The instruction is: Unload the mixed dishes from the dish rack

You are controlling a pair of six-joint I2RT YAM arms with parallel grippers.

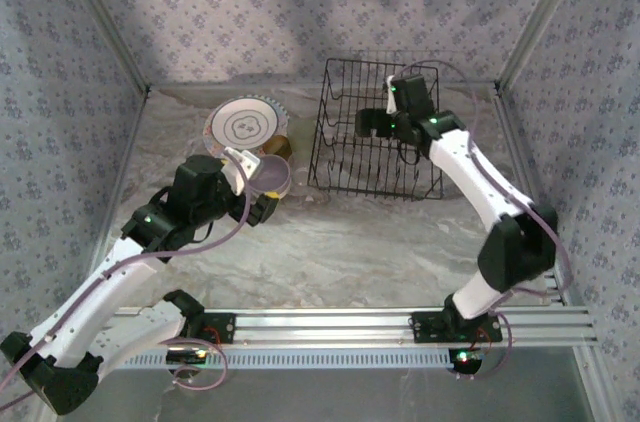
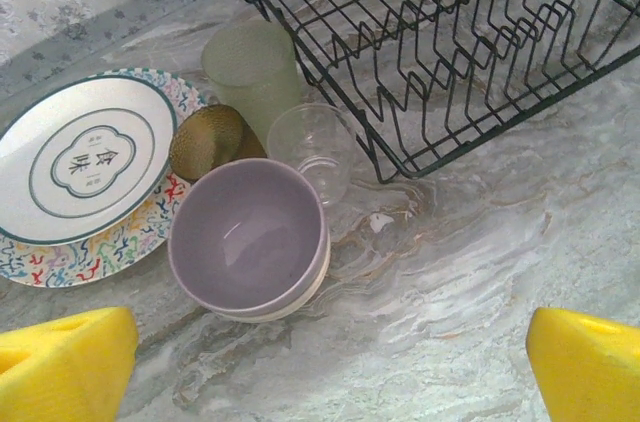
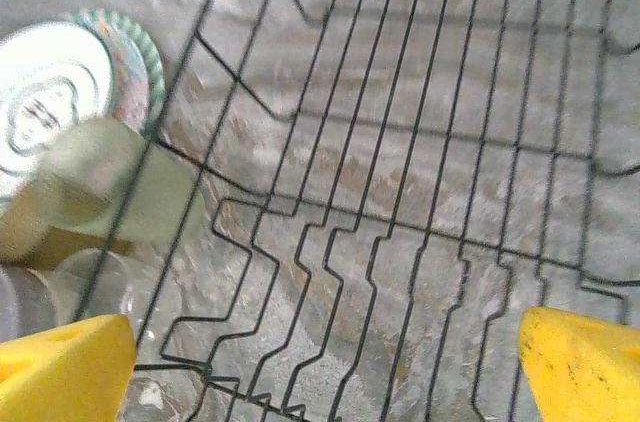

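Grey marbled surface (image 1: 380,242), floral-papered walls (image 1: 200,2). Left pincer (image 2: 330,367) wide near lilac bowl (image 2: 245,237); right pincer (image 3: 325,362) wide over dish rack (image 1: 345,132).

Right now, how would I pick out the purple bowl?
Find the black wire dish rack; a cluster of dishes sits on the marble table to its left. The lilac bowl is the piece at its near edge, upright and empty. It alone is plain pastel purple, unlike the clear glass and squiggle-rimmed plate beside it.

top: high rear | left wrist: down, bowl (image 2: 245,237), dish rack (image 2: 430,42) | right wrist: close, same dish rack
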